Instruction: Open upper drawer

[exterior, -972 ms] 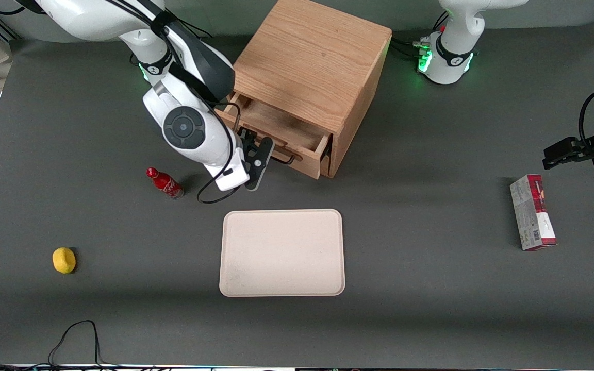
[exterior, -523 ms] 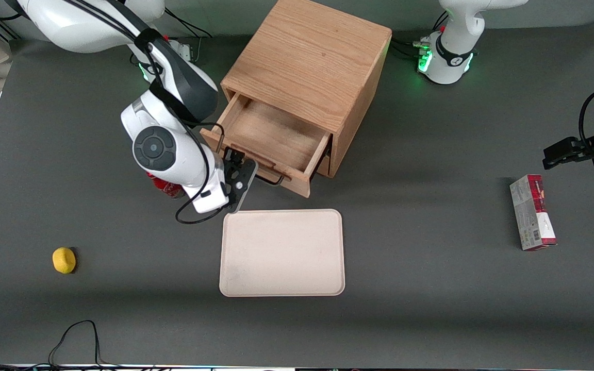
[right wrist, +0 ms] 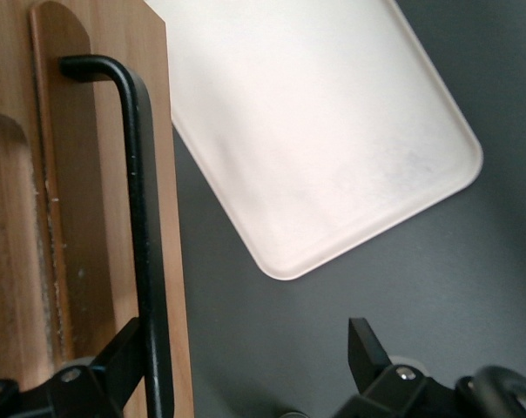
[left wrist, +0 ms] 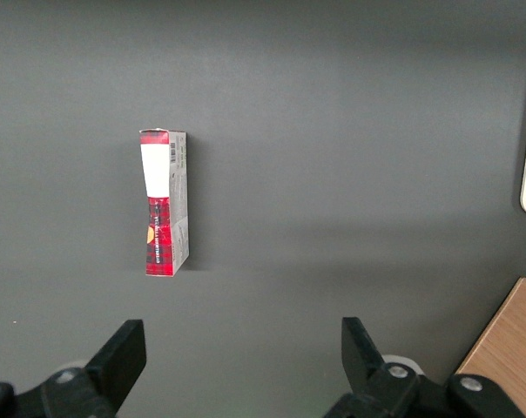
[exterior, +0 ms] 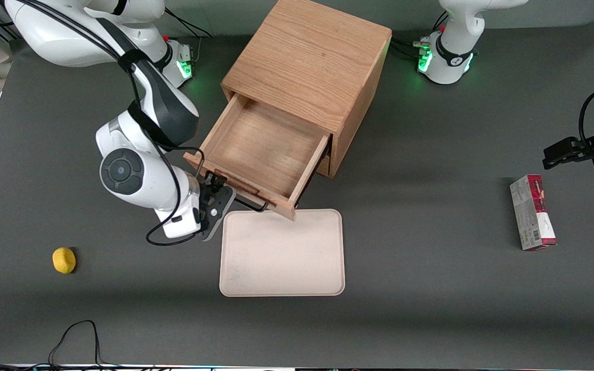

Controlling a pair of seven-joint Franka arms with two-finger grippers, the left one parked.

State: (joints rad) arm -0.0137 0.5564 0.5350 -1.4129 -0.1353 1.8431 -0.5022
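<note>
The upper drawer point(exterior: 263, 149) of the light oak cabinet point(exterior: 310, 62) stands pulled far out, and its inside is bare wood. Its front panel point(right wrist: 93, 218) overhangs the edge of the tray nearest the cabinet. The long black wire handle point(exterior: 248, 202) runs along that panel. My right gripper point(exterior: 218, 184) is at the end of the handle toward the working arm's side. In the right wrist view the gripper point(right wrist: 246, 370) is open, with the handle point(right wrist: 141, 218) lying against one finger point(right wrist: 124, 361) and the other finger point(right wrist: 367, 348) well apart from it. The lower drawer is hidden under the upper one.
A beige tray point(exterior: 281, 257) lies on the grey table, nearer the front camera than the cabinet, and also shows in the right wrist view point(right wrist: 333, 131). A yellow lemon point(exterior: 64, 260) lies toward the working arm's end. A red and white box point(exterior: 532, 212) lies toward the parked arm's end and shows in the left wrist view point(left wrist: 165, 202).
The upper drawer has slid much farther out toward the front camera, and my gripper moved with its handle. The red bottle beside the arm is now hidden by the arm.
</note>
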